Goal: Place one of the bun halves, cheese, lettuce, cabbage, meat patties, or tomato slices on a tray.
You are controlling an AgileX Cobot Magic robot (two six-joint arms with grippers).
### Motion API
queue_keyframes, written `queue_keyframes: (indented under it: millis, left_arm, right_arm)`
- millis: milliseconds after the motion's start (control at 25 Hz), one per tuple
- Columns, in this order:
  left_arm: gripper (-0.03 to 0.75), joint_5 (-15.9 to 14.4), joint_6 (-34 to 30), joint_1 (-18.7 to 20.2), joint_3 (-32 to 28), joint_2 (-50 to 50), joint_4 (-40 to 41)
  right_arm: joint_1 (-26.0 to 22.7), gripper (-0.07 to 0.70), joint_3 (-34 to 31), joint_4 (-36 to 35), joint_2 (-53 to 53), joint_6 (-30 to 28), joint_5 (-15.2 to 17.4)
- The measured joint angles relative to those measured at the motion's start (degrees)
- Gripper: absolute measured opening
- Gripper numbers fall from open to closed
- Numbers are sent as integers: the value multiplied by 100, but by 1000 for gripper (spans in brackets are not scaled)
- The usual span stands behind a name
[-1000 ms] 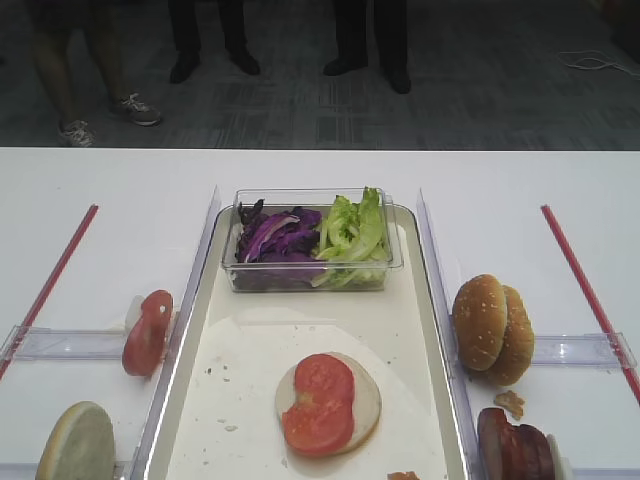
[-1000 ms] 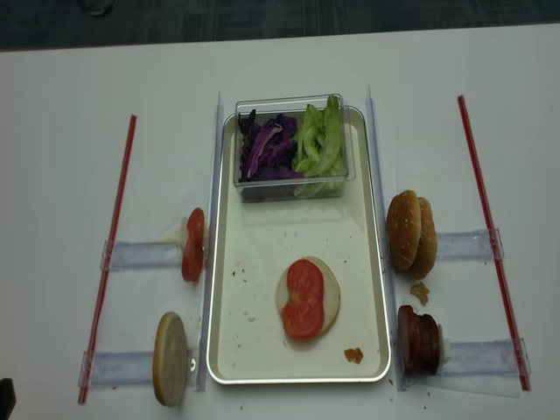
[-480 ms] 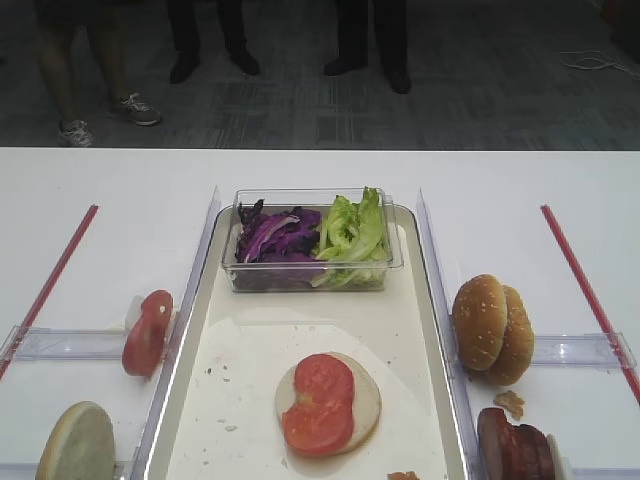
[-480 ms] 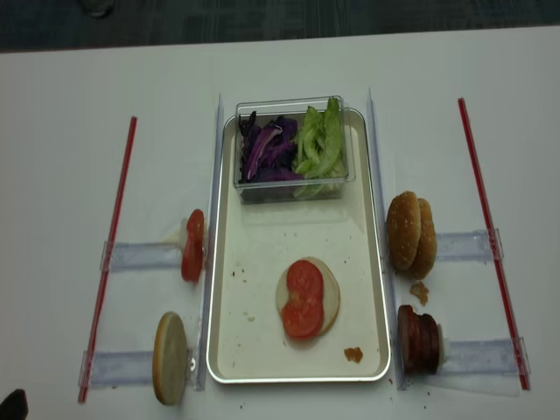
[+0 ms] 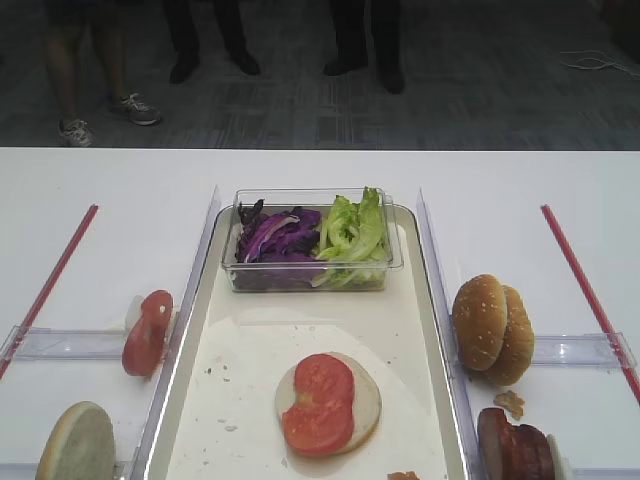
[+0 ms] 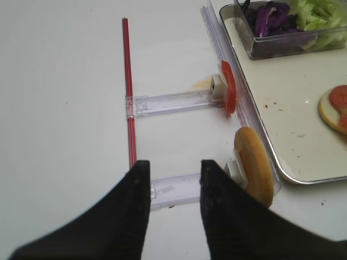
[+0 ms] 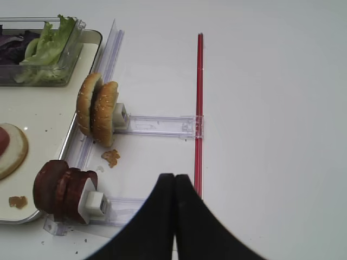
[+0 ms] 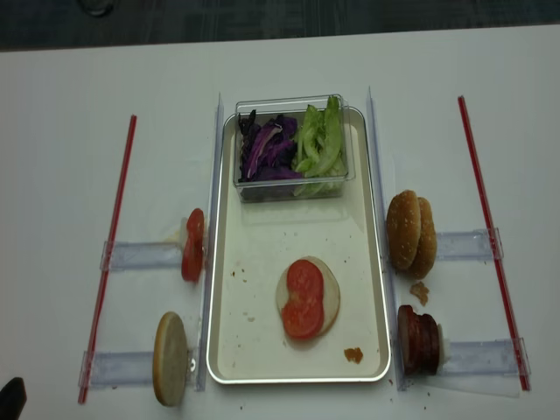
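Nothing on the table has moved | left gripper (image 6: 172, 179) open, holding nothing | right gripper (image 7: 174, 181) slightly open, holding nothing | two tomato slices (image 5: 321, 401) on a bun half (image 5: 366, 399) near the tray's (image 5: 240, 350) front edge

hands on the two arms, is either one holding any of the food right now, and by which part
Nothing is held. The left hand is open with only the table showing between its fingers, and the right hand is slightly open and empty, well short of the meat patties.
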State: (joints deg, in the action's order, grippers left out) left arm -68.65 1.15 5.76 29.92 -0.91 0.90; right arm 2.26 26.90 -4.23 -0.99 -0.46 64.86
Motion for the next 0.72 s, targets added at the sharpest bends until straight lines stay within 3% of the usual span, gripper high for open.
queue_keyframes:
  millis: [120,720]
  left_arm:
    - [216,110,-34,0,-95,0,-35]
    - [216,110,-115,0,-185,0,-90]
  right_arm:
    - [0,133,0,0,0,0,0]
    - [0,133,0,0,0,46,0]
